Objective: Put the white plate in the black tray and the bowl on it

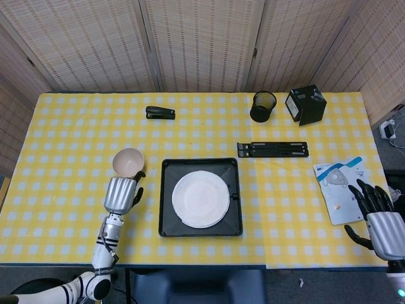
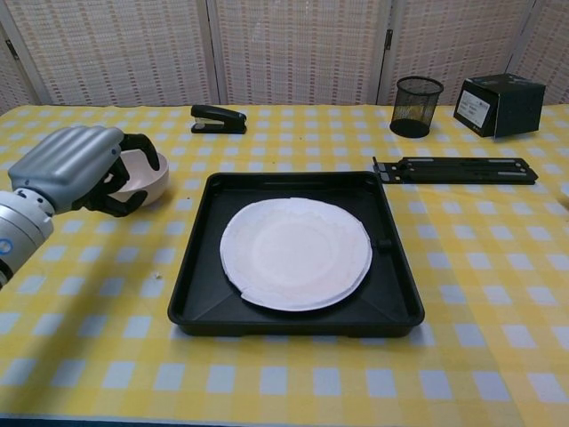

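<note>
Reaching for the bowl (image 2: 140,174), the left robot hand (image 2: 78,169) hovers fingers apart, empty. White plate (image 2: 295,252) sits in the black tray (image 2: 396,298); next, I judge, closing on the bowl's rim.

Round white plate (image 1: 200,199) lies flat inside square black plastic tray (image 1: 168,227), just below frame centre. Small beige bowl (image 1: 128,161) sits on yellow-checked tablecloth (image 1: 69,139) left of tray, upright. Left hand (image 1: 120,193), silver-backed with dark fingers, directly below bowl, fingertips at its near rim; contact unclear. Right hand (image 1: 378,213) at lower right frame edge, fingers spread, holding nothing, beside a white and blue packet (image 1: 338,180).
</note>
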Robot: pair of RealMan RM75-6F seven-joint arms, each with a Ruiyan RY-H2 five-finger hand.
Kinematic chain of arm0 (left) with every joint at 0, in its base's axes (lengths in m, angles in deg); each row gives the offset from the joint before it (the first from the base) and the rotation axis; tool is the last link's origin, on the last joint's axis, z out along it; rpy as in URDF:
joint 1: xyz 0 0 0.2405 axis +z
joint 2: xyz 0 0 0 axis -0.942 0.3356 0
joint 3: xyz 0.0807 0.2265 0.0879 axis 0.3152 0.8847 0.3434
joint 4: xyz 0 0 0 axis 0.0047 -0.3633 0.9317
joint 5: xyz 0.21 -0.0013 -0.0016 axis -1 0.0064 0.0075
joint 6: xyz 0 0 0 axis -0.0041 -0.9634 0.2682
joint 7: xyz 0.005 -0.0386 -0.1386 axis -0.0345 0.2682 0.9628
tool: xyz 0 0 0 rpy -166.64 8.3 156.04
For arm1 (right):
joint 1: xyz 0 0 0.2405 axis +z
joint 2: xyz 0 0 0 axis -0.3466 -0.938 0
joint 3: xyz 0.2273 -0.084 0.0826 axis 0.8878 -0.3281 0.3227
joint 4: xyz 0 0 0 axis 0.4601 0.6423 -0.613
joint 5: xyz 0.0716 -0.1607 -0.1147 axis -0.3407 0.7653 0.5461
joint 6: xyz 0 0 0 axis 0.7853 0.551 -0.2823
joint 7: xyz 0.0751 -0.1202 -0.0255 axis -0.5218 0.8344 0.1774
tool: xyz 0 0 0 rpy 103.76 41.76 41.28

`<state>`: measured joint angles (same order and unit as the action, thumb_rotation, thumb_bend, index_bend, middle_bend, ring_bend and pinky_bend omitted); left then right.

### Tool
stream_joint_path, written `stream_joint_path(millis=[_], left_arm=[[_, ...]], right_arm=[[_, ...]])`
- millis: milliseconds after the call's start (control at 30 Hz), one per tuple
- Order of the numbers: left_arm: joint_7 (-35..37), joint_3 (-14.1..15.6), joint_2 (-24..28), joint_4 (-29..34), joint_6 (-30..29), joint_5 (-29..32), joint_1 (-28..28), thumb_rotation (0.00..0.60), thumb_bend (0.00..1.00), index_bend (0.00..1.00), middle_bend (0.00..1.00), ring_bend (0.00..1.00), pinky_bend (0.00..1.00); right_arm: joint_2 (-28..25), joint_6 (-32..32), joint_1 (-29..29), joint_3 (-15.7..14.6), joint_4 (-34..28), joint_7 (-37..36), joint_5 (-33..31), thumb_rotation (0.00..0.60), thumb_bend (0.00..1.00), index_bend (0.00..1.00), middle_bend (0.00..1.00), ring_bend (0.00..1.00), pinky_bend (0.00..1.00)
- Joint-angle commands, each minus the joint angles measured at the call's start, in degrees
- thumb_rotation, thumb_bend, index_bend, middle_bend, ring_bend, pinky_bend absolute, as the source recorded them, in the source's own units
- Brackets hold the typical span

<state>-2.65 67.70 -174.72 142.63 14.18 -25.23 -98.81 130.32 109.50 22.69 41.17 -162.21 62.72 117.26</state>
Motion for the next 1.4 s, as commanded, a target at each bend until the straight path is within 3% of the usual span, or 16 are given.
stream_joint_path(millis=[33,600,933,1200,1333,1400], left_arm=[[-0.8,-1.1,-0.3,-1.9,2.0,2.7,-1.1,0.6,0.44,0.44,1.0,1.0,1.0],[1.3,-2.3,-5.1,-15.9,5.1,6.7,-5.5,0.6,0.38,0.43,1.0,1.0,1.0],[4.2,-2.6,-6.2,-20.7,6.9,8.1,-7.1,0.6,0.37,0.5,1.0,1.0,1.0],[7.2,-1.1,-8.2,-26.6,7.0,6.7,-8.2,0.6,0.47,0.62,1.0,1.0,1.0],[9.0,-0.3,-8.6,-27.6,6.8,5.9,-8.3,0.6,0.62,0.67,1.0,1.0,1.0],[9.9,0.0,-8.5,-27.1,6.5,5.6,-8.2,0.6,0.65,0.68,1.0,1.0,1.0]], right_arm=[[0.1,-0.2,0.1,0.0,0.0,0.2,-0.1,0.6,0.31,0.0,0.0,0.0,0.0],[0.0,-1.4,0.5,0.3,0.3,0.5,-1.3,0.6,0.31,0.0,0.0,0.0,0.0],[0.3,-2.9,1.2,0.5,0.4,1.3,-2.3,0.6,0.31,0.0,0.0,0.0,0.0],[0.6,-3.2,1.3,0.7,0.5,2.0,-3.0,0.6,0.31,0.0,0.0,0.0,0.0],[0.6,-3.3,1.4,0.8,0.5,2.2,-3.2,0.6,0.31,0.0,0.0,0.0,0.0],[0.6,-3.3,1.4,0.8,0.5,2.1,-3.3,0.6,0.31,0.0,0.0,0.0,0.0]])
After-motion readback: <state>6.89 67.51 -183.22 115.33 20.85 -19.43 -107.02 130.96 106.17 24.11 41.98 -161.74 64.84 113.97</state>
